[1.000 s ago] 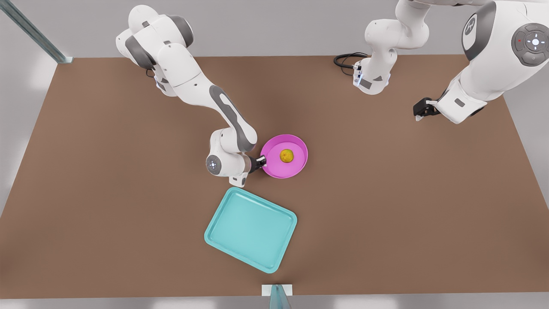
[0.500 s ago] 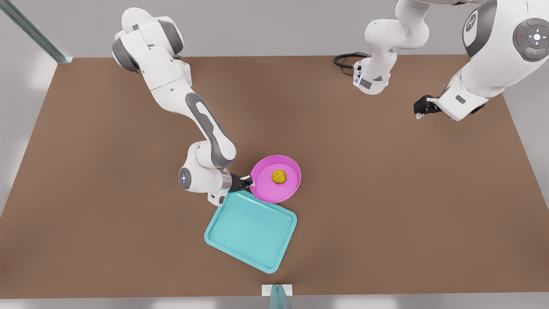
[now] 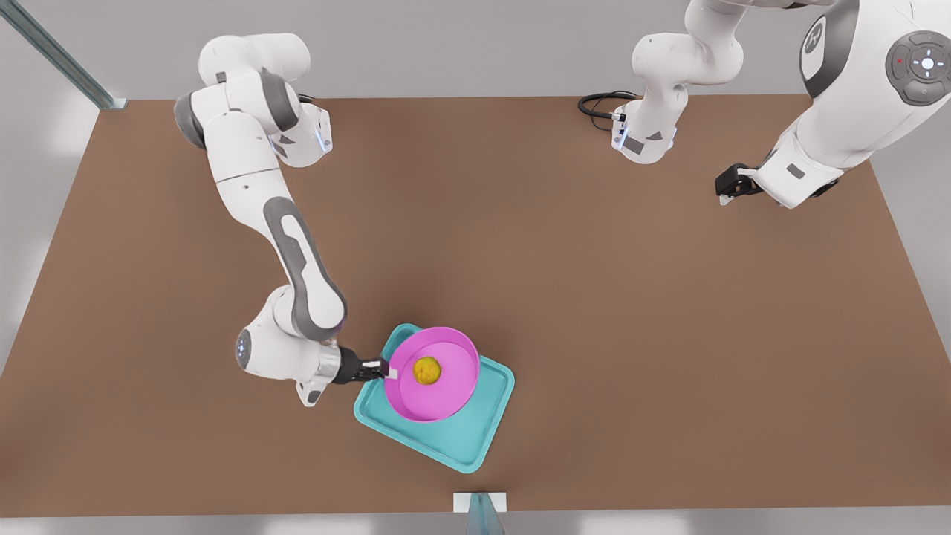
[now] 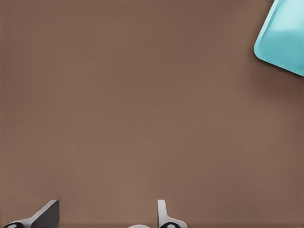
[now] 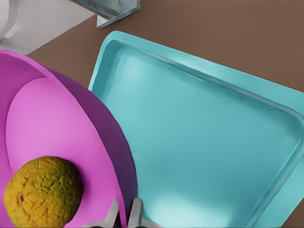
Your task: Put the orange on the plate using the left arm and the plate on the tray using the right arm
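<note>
The pink plate point(image 3: 455, 355) point(image 5: 57, 118) hangs over the turquoise tray point(image 3: 475, 435) point(image 5: 204, 142), covering the tray's back half in the front view. I cannot tell whether the two touch. The speckled orange point(image 3: 426, 370) point(image 5: 42, 191) sits in the middle of the plate. My right gripper point(image 3: 386, 369) point(image 5: 124, 216) is shut on the plate's rim on the front view's left side. My left gripper point(image 3: 732, 186) point(image 4: 104, 217) waits open high over the table's back right, with a corner of the tray point(image 4: 285, 42) showing in its wrist view.
A black cable point(image 3: 600, 104) lies at the table's back edge near an arm base. A metal post point(image 3: 480, 514) stands at the front edge just past the tray. A metal strut point(image 3: 59, 56) runs off the back left corner.
My right arm has carried the plate and orange forward and toward the front view's left, from the bare table behind the tray to over it. The left arm has barely moved.
</note>
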`<state>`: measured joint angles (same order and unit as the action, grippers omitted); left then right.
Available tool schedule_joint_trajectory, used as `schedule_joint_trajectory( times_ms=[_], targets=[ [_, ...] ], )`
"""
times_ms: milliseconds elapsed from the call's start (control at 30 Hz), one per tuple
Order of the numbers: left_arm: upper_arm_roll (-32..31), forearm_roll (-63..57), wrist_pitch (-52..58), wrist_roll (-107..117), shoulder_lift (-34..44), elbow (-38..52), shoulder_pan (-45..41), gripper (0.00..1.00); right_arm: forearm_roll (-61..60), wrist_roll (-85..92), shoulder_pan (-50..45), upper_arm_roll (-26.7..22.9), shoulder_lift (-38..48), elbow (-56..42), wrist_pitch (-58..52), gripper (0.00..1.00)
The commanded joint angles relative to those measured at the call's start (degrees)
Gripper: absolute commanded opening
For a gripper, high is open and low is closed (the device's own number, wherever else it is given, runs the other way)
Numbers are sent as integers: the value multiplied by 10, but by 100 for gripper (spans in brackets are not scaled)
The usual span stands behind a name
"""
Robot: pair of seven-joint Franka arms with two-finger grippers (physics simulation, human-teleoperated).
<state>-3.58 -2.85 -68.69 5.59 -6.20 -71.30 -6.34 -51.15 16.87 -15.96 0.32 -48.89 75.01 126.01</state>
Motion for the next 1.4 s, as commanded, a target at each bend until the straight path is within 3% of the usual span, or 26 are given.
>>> schedule_joint_trajectory(
  times_ms=[0,367,400,533,667,767,833,1067,1367],
  targets=[
    [0,-1,0,-3,0,0,0,100,2,-209,0,0,-10,-19,3,21],
    [1,-1,0,-4,1,0,0,100,4,-250,5,-9,-34,-29,7,21],
    [1,-1,0,-4,1,0,0,100,4,-247,4,-9,-33,-27,7,100],
    [1,-1,0,-4,1,0,0,100,9,-250,-5,-9,-12,-22,6,100],
    [2,-2,0,-5,1,0,0,100,35,-250,-19,5,112,80,-36,100],
    [2,-2,0,-5,0,0,0,100,422,-246,8,5,215,125,-247,100],
    [2,-1,0,-4,0,0,0,100,546,-238,46,5,259,103,-283,100],
    [2,-2,0,-5,0,1,0,100,578,-156,92,-14,439,97,-407,100],
    [2,-2,0,-5,0,0,0,100,574,-152,97,-13,466,104,-423,100]
  ],
)
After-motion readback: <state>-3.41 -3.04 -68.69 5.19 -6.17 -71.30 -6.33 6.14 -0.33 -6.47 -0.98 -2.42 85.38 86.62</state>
